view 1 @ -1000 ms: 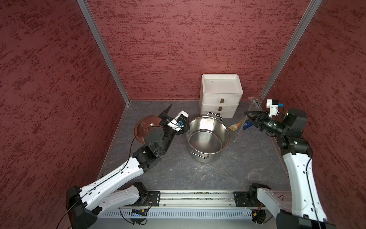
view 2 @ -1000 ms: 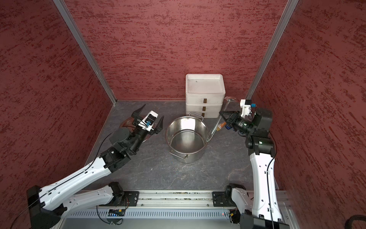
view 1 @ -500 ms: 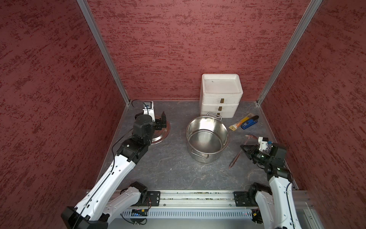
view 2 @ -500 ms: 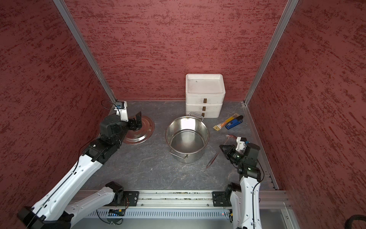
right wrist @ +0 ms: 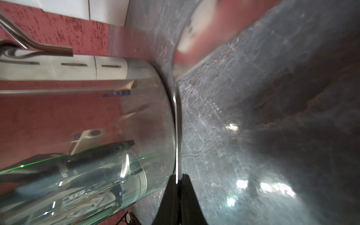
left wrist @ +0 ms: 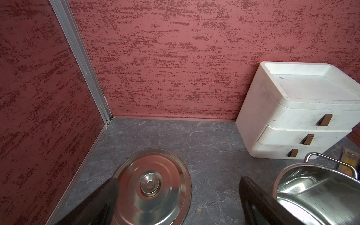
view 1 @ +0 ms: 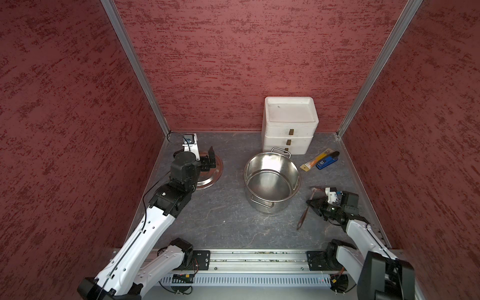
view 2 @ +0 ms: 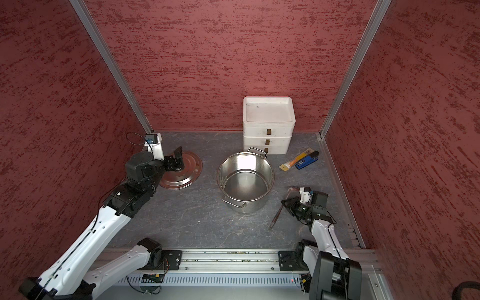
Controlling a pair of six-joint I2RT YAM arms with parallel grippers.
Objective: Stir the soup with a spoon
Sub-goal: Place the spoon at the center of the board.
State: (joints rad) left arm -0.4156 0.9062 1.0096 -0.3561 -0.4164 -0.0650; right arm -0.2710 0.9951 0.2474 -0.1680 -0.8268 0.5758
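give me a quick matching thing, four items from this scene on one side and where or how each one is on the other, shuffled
1 lid
2 stockpot
3 spoon
4 drawer unit

a against the back wall
b gripped by the shut right hand
c lying flat under the open left hand
d uncovered, standing in the middle

Pairs: 1-c, 2-d, 3-b, 4-a

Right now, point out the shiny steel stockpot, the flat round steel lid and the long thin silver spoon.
Shiny steel stockpot [view 1: 270, 163]: in a top view, inner wall.
Flat round steel lid [left wrist: 150, 188]: left wrist view, knob.
Long thin silver spoon [right wrist: 178, 136]: right wrist view, handle.
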